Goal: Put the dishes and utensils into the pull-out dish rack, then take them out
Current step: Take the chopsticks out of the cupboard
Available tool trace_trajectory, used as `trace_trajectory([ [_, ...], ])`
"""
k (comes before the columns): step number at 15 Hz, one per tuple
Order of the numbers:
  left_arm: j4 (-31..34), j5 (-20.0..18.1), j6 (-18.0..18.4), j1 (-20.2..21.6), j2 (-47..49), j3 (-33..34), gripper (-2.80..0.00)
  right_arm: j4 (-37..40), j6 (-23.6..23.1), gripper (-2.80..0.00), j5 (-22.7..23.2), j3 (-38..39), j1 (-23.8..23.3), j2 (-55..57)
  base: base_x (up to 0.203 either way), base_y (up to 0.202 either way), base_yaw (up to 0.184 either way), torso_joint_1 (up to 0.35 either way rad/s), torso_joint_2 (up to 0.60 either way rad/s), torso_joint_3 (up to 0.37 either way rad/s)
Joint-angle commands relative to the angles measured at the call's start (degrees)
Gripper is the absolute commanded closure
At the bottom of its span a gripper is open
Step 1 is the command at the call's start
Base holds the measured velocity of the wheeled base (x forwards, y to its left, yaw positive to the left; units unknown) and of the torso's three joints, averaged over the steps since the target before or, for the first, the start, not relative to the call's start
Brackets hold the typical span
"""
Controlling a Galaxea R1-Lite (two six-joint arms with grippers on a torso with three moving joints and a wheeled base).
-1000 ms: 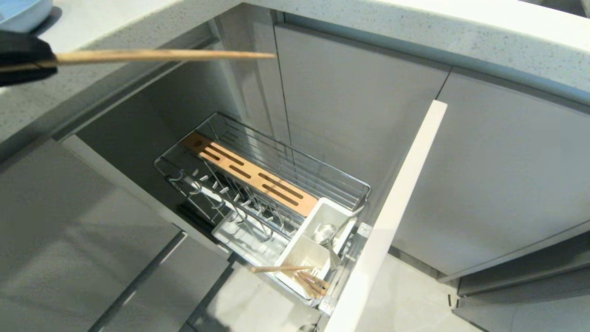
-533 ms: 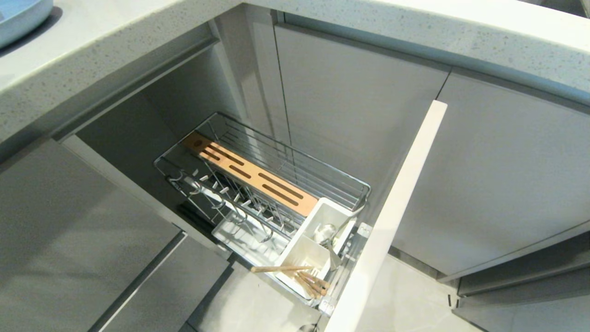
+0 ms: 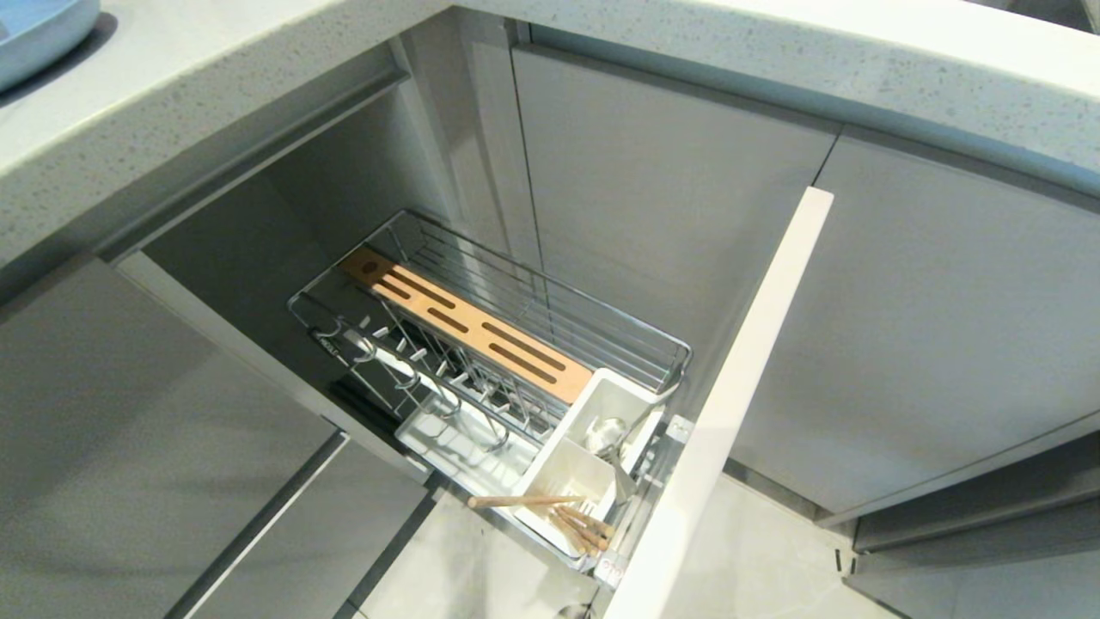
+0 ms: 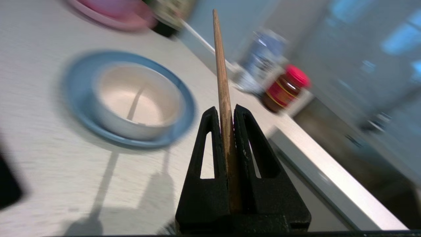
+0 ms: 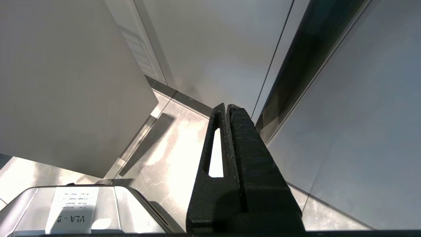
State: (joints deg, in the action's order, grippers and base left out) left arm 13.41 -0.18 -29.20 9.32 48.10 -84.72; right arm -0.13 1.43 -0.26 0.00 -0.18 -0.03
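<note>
The left gripper (image 4: 225,110) is clamped on one wooden chopstick (image 4: 221,72) above the countertop (image 4: 49,164), near the white bowl (image 4: 136,100) resting on the blue plate (image 4: 74,98). The pull-out dish rack (image 3: 516,322), frame centre, holds remaining chopsticks (image 3: 576,520) and a spoon (image 3: 606,434) in its white caddy (image 3: 559,473). The right gripper (image 5: 227,108) has its jaws together, empty.

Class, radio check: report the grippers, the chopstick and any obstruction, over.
Left gripper shut on one chopstick, above the counter near the white bowl. Right gripper shut, parked, empty. Nothing blocking.
</note>
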Motion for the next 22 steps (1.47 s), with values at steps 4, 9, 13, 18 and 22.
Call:
trace_trajectory([
  [4, 1.9, 2.6, -0.2, 19.0, -0.8, 3.0, 0.00, 0.0, 0.1, 0.00, 0.0, 0.1, 0.0, -0.2, 0.000, 0.000, 0.000, 0.000, 0.00, 0.000],
  [9, 2.3, 4.5, 1.8, 23.9, 1.3, 8.3, 0.00, 0.0, 0.0, 0.00, 0.0, 0.1, 0.0, -0.2, 0.000, 0.000, 0.000, 0.000, 0.00, 0.000],
  [13, -1.6, 4.2, 5.4, 23.3, 2.6, 15.2, 0.00, 0.0, 0.0, 0.00, 0.0, 0.1, 0.0, -0.2, 0.000, 0.000, 0.000, 0.000, 0.00, 0.000],
  [18, -21.3, 4.1, 8.0, 19.8, 2.3, 26.5, 0.00, 0.0, 0.0, 0.00, 0.0, 0.1, 0.0, -0.2, 0.000, 0.000, 0.000, 0.000, 0.00, 0.000],
  [22, -26.8, 3.9, 7.8, 18.1, 1.8, 29.3, 0.00, 0.0, 0.1, 0.00, 0.0, 0.1, 0.0, -0.2, 0.000, 0.000, 0.000, 0.000, 0.00, 0.000],
])
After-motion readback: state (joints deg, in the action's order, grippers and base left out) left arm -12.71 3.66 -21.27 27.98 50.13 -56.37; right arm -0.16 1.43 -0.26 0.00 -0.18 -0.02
